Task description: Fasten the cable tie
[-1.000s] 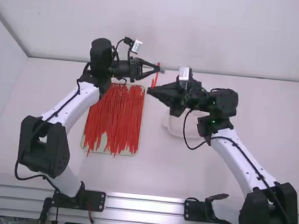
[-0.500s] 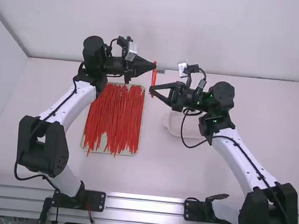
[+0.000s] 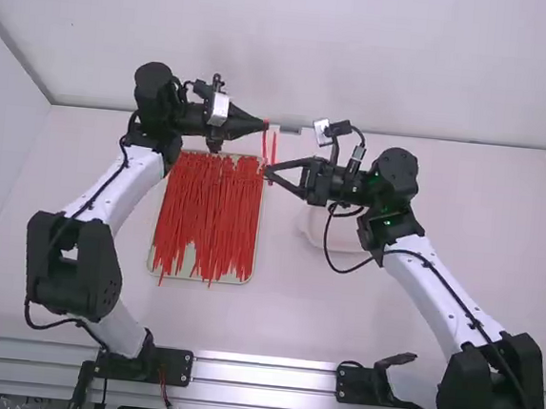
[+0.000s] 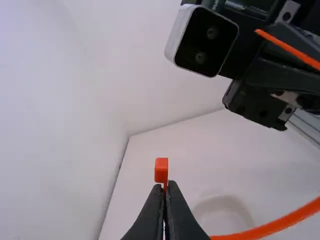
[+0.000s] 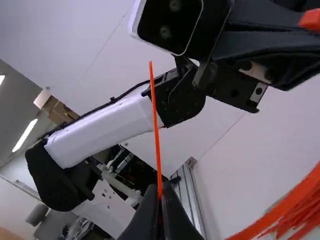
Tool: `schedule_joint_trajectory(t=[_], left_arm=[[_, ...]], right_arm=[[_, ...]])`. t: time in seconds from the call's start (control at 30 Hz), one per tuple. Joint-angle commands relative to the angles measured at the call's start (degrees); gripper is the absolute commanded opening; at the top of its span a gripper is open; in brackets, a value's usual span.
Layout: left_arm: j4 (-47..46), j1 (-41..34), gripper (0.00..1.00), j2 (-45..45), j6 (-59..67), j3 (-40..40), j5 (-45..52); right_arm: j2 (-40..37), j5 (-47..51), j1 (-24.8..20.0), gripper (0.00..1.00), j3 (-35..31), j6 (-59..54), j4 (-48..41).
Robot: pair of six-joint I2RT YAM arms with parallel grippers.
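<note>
Above the far end of the tray [image 3: 252, 260] of spare red ties, the left gripper [image 3: 264, 124] is clamped on the cable tie [image 3: 273, 149] just below its head. The right gripper [image 3: 269, 173] pinches the tail, so both ends are held aloft. The tail looks not yet threaded — insertion and tightening remain.

Bright, diffuse light, v. soft shadows

Both arms raised at far centre, left gripper [image 3: 262, 123] and right gripper [image 3: 270, 172] tips close together, each pinched on tie [image 4: 161, 171].
</note>
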Motion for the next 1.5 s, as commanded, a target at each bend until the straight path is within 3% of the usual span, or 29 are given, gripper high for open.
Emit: schedule_joint_trajectory(t=[0.0,0.5,0.93,1.47], left_arm=[[0.2,0.6,0.01,0.2,2.6,-0.3,1.7],[5.3,0.1,0.01,0.2,2.4,-0.3,2.2],[12.1,-0.8,0.01,0.2,-2.8,-0.3,5.0],[13.5,-4.4,0.02,0.2,-3.0,-0.3,2.8]], right_arm=[[-0.1,0.9,1.3,0.00,0.0,0.0,-1.1],[-0.1,4.7,3.8,0.00,-1.0,-5.7,-6.7],[-0.1,8.1,2.6,0.00,-3.3,-6.2,-3.1],[-0.1,9.8,2.9,0.00,-3.3,-6.7,-2.9]])
